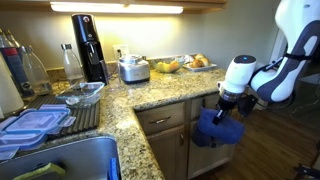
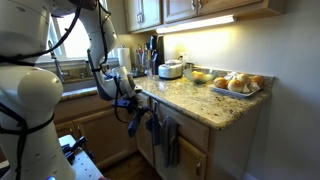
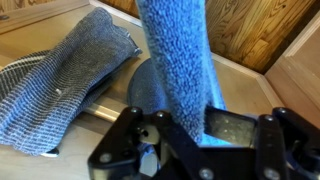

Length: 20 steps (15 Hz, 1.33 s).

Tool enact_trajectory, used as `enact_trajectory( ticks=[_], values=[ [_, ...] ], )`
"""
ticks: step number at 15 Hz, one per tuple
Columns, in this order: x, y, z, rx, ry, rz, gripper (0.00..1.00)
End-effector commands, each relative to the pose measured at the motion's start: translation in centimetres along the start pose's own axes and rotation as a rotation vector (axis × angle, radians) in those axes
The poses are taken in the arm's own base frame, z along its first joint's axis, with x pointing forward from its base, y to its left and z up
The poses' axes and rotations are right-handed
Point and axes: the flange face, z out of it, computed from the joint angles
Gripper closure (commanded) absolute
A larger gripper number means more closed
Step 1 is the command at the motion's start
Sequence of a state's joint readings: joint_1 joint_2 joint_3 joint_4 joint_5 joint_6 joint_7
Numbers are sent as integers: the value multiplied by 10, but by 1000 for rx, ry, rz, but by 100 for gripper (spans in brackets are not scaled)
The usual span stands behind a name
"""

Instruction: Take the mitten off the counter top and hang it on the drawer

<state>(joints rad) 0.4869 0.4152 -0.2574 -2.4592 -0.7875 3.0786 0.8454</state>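
The blue mitten (image 1: pixel 217 130) hangs from my gripper (image 1: pixel 229 105) in front of the wooden drawer (image 1: pixel 165 121), below the edge of the speckled granite counter top (image 1: pixel 140 95). In an exterior view the mitten (image 2: pixel 135 118) dangles beside the drawer front (image 2: pixel 172 112) under the counter top (image 2: pixel 195 98). In the wrist view the fuzzy blue mitten (image 3: pixel 175 60) runs up from between my jaws (image 3: pixel 190 125), which are shut on it.
Two slate-blue cloths (image 2: pixel 166 140) hang on the cabinet front; one shows in the wrist view (image 3: pixel 65 85). On the counter stand a rice cooker (image 1: pixel 133 68), a black dispenser (image 1: pixel 88 47), a tray of bread (image 2: pixel 237 84) and a dish rack (image 1: pixel 70 105). The sink (image 1: pixel 65 160) is near.
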Motion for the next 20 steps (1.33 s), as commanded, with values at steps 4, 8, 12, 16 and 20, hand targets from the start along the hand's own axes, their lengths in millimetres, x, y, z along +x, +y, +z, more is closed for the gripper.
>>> enact_trajectory(
  ticks=[4,8,12,16,20],
  values=[
    [-7,-2,33,-57,-18,-44,97],
    [-11,-9,30,-56,-13,-68,97],
    [-4,-26,-3,-1,55,-101,98],
    [8,-25,-33,-6,107,-111,97],
    [16,-8,-50,-34,131,-99,97]
  ],
)
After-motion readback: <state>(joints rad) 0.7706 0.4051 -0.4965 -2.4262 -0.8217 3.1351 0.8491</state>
